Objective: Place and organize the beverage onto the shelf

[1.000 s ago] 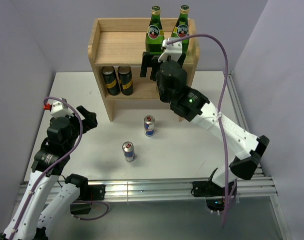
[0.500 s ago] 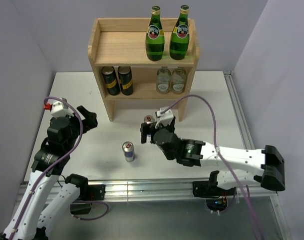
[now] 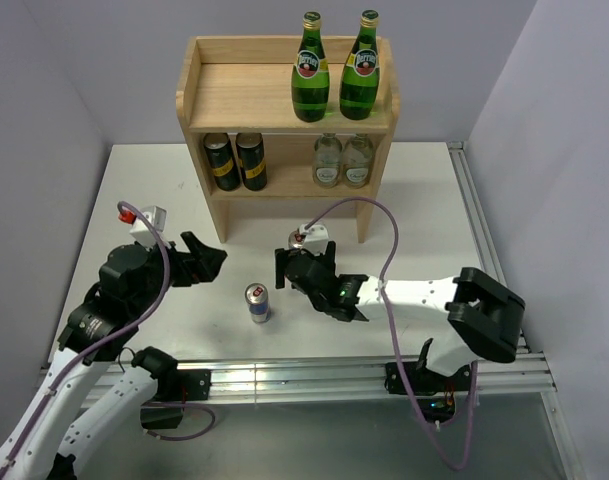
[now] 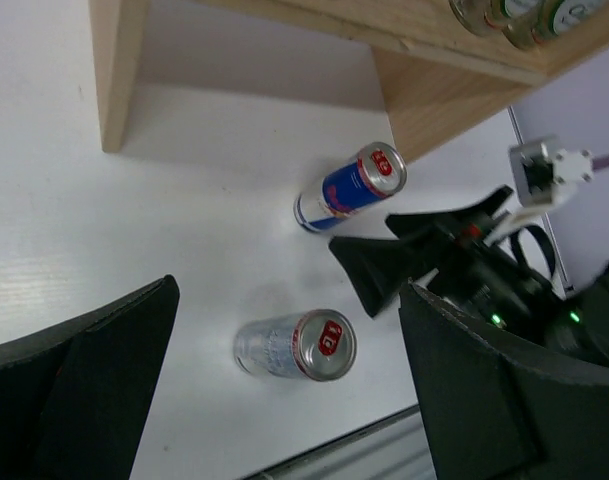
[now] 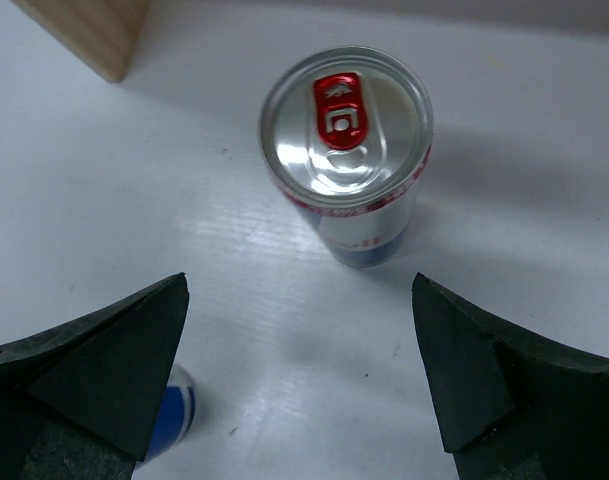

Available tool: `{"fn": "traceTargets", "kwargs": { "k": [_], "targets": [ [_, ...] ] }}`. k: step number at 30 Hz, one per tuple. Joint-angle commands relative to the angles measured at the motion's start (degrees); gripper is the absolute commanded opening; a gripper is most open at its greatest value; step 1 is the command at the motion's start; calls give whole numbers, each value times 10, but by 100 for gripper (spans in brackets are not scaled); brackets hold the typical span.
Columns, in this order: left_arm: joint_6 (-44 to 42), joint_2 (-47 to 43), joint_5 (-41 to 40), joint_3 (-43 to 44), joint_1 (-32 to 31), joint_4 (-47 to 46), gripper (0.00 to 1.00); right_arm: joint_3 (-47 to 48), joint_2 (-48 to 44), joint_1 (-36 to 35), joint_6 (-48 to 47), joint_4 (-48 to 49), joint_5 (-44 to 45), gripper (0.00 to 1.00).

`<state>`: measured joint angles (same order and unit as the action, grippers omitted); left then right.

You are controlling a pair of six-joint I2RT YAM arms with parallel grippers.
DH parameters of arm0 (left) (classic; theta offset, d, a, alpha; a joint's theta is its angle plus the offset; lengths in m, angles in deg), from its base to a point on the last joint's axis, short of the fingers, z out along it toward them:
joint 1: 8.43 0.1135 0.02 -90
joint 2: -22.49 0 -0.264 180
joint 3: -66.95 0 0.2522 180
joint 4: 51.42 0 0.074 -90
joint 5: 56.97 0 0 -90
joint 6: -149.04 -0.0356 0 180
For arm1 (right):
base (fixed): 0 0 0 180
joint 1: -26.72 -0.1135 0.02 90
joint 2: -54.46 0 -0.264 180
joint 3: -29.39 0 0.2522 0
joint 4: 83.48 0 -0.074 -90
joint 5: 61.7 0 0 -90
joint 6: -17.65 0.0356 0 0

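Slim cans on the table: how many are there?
2. One can stands near the shelf leg, close to the right gripper; the other can stands farther forward.

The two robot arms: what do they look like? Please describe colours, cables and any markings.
Both the left arm and the right arm have white links and black joints. The left gripper and the right gripper have black wedge-shaped fingers. A lilac cable loops along each arm. A green light glows on the right arm. No writing is readable.
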<state>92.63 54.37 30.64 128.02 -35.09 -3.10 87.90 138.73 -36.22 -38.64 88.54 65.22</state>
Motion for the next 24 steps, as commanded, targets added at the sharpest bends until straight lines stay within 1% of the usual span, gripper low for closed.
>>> {"fn": "traceTargets", "kwargs": {
  "k": [1,7,9,10,11,12,13,14,15,16,18,19,21,22,23,24],
  "targets": [
    [33,3,-5,8,-31,25,99,25,30,24,23,48,-1,100],
    [79,19,-79,-12,-84,4,99,40,87,49,7,91,1,100],
    [103,32,-114,-17,-119,-6,99,39,99,55,-1,112,2,99],
    [112,45,-157,-22,-137,-10,99,34,108,60,-7,138,-4,98],
    [122,52,-180,-26,-175,-13,99,35,113,62,-15,148,-5,97],
    [142,64,-203,-31,-196,-20,99,35,118,64,-20,155,-5,95],
    [151,70,-248,-33,-218,-23,99,35,127,65,-25,171,-3,90],
    [160,74,-270,-36,-255,-27,99,37,129,67,-33,177,2,88],
    [176,78,-294,-47,-273,-39,99,36,135,68,-37,182,5,86],
    [184,78,-331,-56,-304,-48,99,37,137,68,-45,195,5,82],
    [206,71,-366,-91,-328,-74,99,36,143,69,-56,208,9,76],
    [212,67,-376,-104,-340,-83,99,37,145,69,-65,215,9,64],
    [229,57,-396,-128,-362,-98,99,38,148,70,-73,222,3,46],
    [233,56,-401,-146,-374,-105,99,39,150,70,-77,222,2,28],
    [248,54,-420,-152,-382,-102,99,39,151,70,-78,221,0,21],
    [255,56,-434,-158,-390,-100,99,42,154,70,-78,219,-2,11]
  ]
}}
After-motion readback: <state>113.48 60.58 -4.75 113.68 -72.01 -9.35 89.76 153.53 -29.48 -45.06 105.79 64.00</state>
